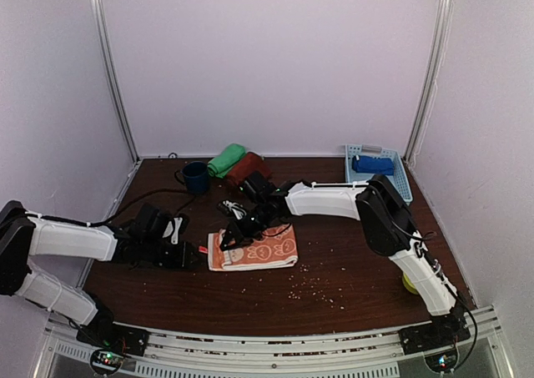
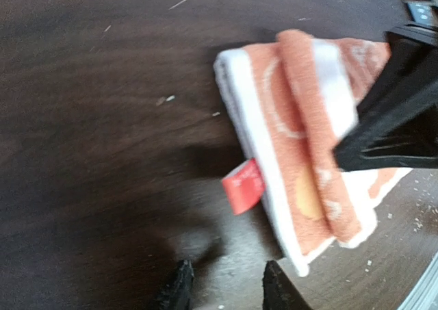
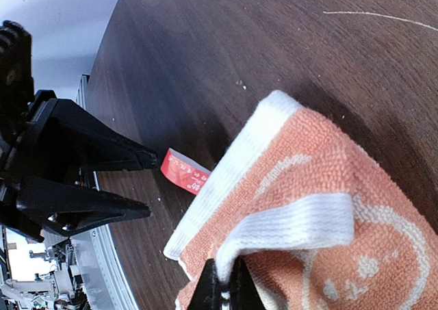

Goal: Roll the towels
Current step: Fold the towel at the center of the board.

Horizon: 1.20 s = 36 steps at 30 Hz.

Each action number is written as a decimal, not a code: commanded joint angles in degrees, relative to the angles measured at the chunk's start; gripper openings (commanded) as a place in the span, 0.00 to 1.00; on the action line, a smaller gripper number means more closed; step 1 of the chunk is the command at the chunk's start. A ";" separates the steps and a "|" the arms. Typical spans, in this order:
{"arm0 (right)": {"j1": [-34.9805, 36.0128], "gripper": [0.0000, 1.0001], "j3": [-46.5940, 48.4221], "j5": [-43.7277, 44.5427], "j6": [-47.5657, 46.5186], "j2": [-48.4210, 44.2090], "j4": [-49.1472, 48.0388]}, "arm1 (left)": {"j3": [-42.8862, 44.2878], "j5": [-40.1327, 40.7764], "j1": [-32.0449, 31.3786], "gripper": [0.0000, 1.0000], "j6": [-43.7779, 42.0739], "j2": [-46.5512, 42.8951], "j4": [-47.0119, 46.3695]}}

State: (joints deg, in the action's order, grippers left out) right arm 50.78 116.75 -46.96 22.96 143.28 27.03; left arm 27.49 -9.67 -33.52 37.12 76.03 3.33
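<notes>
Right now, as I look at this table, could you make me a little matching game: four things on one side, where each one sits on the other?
Things:
1. orange towel
2. green towel
3. blue towel
4. mug

Places:
A. in the basket at the back right
B. rolled, beside the maroon towel at the back
C. mid-table, pinched by the right gripper
D. furthest left at the back

Pairs: 1-C, 2-B, 3-A, 4-D

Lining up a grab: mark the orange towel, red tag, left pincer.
orange towel [image 2: 311, 118], left wrist view, fold ridge
red tag [image 2: 243, 185], left wrist view, middle
left pincer [image 2: 226, 282], left wrist view, between fingertips
</notes>
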 commanded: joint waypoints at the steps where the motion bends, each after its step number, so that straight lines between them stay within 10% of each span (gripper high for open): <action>1: 0.67 0.00 1.45 -1.49 0.89 0.45 -1.75 | 0.32 2.04 0.63 0.33 1.58 4.03 2.45; 19: 1.51 0.00 2.47 -1.96 2.51 1.90 -3.53 | 2.60 -4.04 0.56 0.29 -0.58 11.34 -4.22; 27: 1.36 0.36 4.33 -4.38 1.88 2.48 -3.69 | 0.13 -0.94 0.55 0.30 1.25 3.98 0.62; 36: -1.23 0.42 2.99 -7.18 -5.01 -5.96 -1.16 | 2.88 3.44 0.54 0.32 0.20 -10.80 6.61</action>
State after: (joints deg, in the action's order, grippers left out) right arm 51.07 119.22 -52.38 23.79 144.49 24.25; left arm 27.86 -8.49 -33.15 38.04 68.64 8.75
